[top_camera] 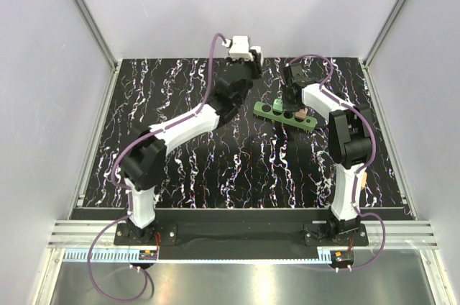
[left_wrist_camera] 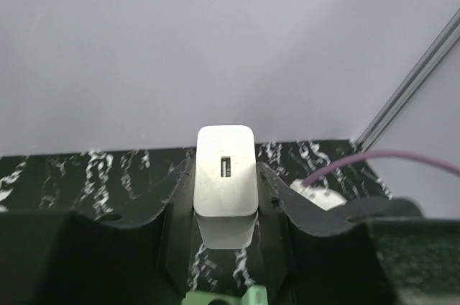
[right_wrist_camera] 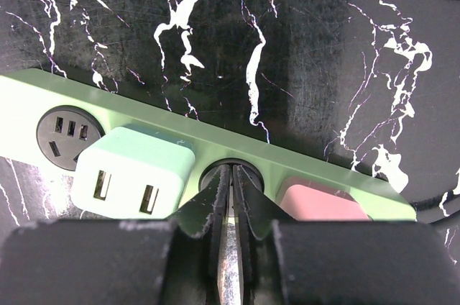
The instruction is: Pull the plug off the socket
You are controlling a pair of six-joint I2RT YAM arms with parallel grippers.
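White plug is pinched in the left gripper, upper centre, apart from the green socket pinned mid-right by the pressed-together right gripper; seemingly only release is needed.

The socket is green with black holes. Its adapter is mint, one plug pink, the USB charger white. The surface is black with white veins.

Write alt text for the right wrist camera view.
The right claw, fingers drawn together, points into a round black hole on a green power strip lying on a black marbled table. A mint-green adapter sits plugged in to its left, a pink plug to its right.
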